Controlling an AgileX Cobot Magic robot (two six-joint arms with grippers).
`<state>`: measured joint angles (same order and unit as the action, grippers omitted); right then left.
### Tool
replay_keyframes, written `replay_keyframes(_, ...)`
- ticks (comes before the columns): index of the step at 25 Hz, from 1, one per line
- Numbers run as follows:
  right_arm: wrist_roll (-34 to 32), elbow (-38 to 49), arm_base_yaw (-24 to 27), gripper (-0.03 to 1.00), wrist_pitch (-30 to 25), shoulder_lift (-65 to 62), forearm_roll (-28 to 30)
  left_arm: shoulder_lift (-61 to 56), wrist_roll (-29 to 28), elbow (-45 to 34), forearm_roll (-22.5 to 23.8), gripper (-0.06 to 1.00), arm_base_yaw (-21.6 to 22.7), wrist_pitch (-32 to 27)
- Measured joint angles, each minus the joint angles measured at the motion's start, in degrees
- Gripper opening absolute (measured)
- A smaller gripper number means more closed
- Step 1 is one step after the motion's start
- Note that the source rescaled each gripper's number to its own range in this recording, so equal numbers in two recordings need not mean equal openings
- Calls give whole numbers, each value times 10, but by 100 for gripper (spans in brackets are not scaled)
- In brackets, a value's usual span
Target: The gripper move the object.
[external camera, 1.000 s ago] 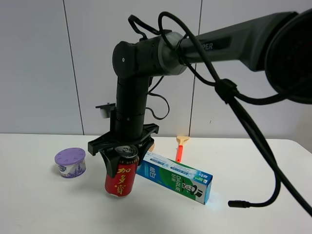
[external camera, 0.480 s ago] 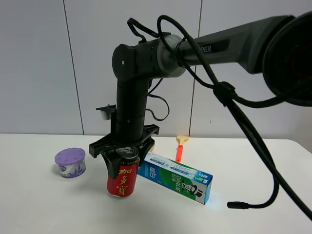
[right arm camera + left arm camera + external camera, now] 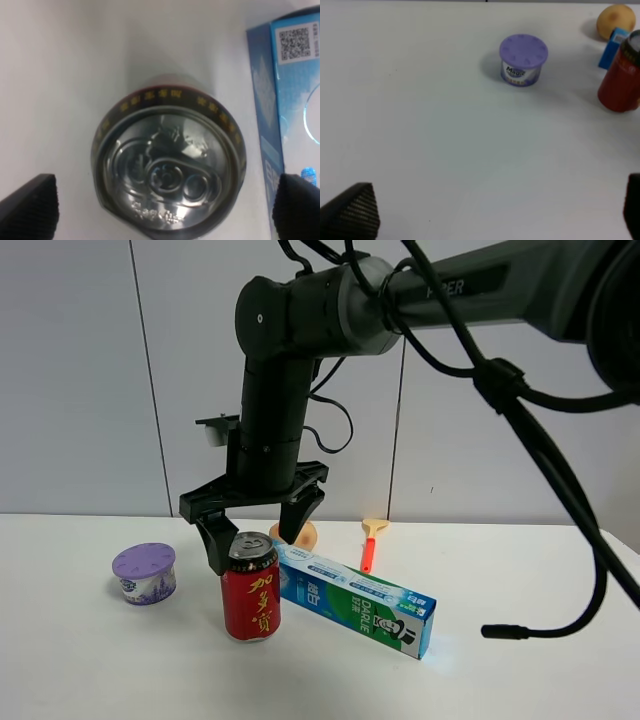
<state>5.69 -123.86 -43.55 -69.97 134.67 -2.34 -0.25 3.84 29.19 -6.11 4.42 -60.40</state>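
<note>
The red drink can (image 3: 250,598) with gold characters stands upright on the white table (image 3: 90,660), free of any grip. My right gripper (image 3: 255,530), a black claw, hovers just above the can's silver top with its fingers spread open and clear of the can. In the right wrist view the can's top (image 3: 170,182) sits centred between the two fingertips (image 3: 30,205), with the right gripper (image 3: 165,205) open. The left gripper (image 3: 492,210) is open and empty over bare table; the can (image 3: 620,85) shows far off in its view.
A purple-lidded cup (image 3: 145,573) stands left of the can. A blue-green toothpaste box (image 3: 360,600) lies touching or nearly touching the can's right side. Behind are a tan round object (image 3: 300,533) and an orange-handled scraper (image 3: 370,540). A black cable end (image 3: 505,631) lies right.
The can was held tilted in the right claw above the table; it now stands upright on the table. The claw has let go, opened and risen.
</note>
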Motion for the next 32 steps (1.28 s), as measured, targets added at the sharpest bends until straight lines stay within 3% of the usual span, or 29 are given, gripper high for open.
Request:
replay_keyframes(6, -3, 0, 0, 60, 0, -38, 32, 0, 0, 0, 0, 100, 0, 0)
replay_keyframes(15, -25, 0, 0, 60, -2, -216, 95, 0, 0, 0, 0, 100, 0, 0)
replay_keyframes(29, -80, 0, 0, 60, -3, -319, 298, 0, 0, 0, 0, 100, 0, 0)
replay_keyframes(32, -80, 0, 0, 60, -3, -319, 311, 0, 0, 0, 0, 100, 0, 0)
